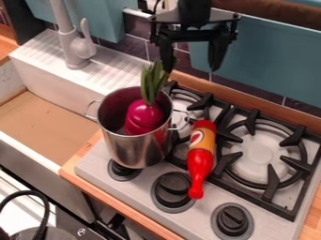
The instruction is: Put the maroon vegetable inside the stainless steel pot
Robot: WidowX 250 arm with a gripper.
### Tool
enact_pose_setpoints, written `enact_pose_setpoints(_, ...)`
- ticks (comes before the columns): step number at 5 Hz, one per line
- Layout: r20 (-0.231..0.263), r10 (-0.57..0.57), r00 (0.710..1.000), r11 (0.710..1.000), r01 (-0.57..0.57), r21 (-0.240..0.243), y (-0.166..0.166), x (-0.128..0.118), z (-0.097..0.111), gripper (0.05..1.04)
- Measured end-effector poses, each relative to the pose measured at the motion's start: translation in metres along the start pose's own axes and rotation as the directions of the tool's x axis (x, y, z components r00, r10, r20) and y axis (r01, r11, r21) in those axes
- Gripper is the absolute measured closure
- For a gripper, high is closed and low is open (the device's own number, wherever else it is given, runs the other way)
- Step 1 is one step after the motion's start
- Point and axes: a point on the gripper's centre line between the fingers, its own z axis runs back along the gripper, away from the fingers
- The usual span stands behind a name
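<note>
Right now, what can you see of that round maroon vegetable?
The round maroon vegetable looks like smooth, glossy plastic, topped by long, upright green leaves. It sits leaves-up inside the shiny stainless steel pot, the leaves rising past the rim near the open black two-finger gripper. Its underside is hidden.

The black arm (193,9) comes in at the top edge, between twelve and one o'clock. Below it the black gripper (192,69) hangs down, its two fingers (217,50) spread well apart, tips pointing toward six o'clock.
</note>
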Motion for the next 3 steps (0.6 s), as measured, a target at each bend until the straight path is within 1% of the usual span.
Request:
enact_pose_setpoints(1,-0.003,0.014,1.0,1.0,-0.014,-0.006,-0.002,0.0007,-0.0044,0.279)
enact_pose_setpoints(2,0.015,0.012,1.0,1.0,-0.013,0.014,0.0013,-0.0007,-0.0119,0.083)
enact_pose_setpoints(3,0.013,0.013,1.0,1.0,-0.013,0.006,0.0005,-0.0011,-0.013,0.084)
